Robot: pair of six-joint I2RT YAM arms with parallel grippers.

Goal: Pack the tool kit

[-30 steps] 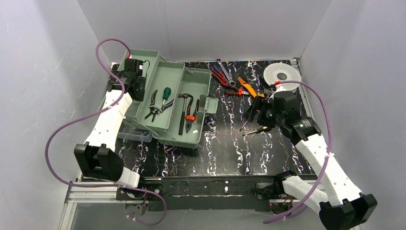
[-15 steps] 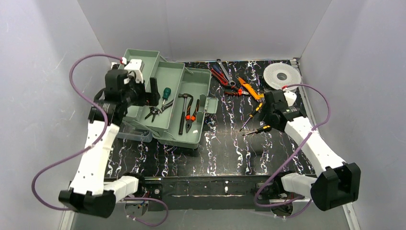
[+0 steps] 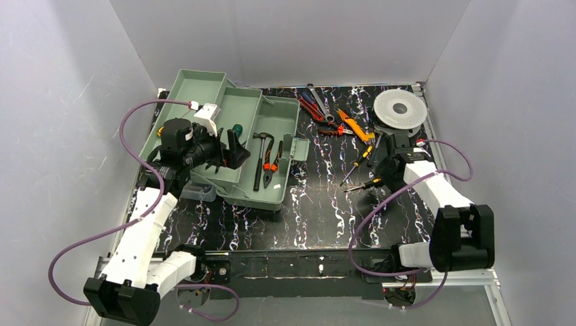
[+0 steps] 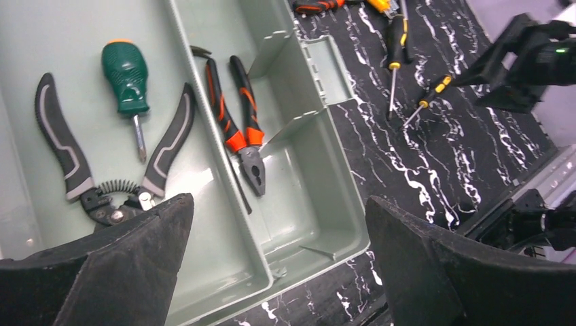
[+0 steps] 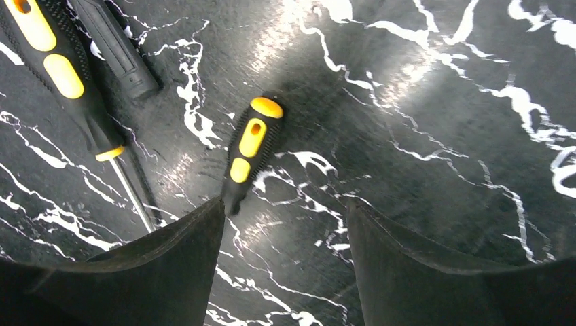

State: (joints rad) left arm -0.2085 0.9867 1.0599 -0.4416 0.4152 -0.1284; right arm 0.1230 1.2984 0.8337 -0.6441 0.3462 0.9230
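- Sage-green toolbox (image 3: 202,85) sits open at the far left of the table (image 3: 326,210), trays fanned out and stepped.
- Left gripper (image 3: 227,151) hangs over the middle tray. In the wrist view its fingers (image 4: 129,265) are spread wide with nothing between them.
- That tray holds black-handled spring pliers (image 4: 68,156) and a green-handled screwdriver (image 4: 126,71), with the screwdriver lying between the plier handles.
- The next tray to the right holds a hammer (image 3: 259,163) and red-orange pliers (image 4: 243,139) side by side.
- The tabletop is black with white veining.
- Mid-right there are two black-and-yellow screwdrivers loose on the table, a long one (image 3: 358,163) and a short one (image 5: 251,146), near each other but apart.
- Right gripper (image 5: 284,217) is low over the short one. Its fingers (image 5: 170,265) are moderately apart and hold nothing.
- The short screwdriver's shaft end meets the edge of one fingertip in the wrist view. Cannot tell if they touch.
- Far edge, right of the toolbox: a loose pile with a wrench (image 3: 318,95), red-handled pliers (image 3: 311,109) and an orange cutter (image 3: 353,125).
- A white spool (image 3: 400,107) lies flat in the far right corner, just beyond the right gripper.
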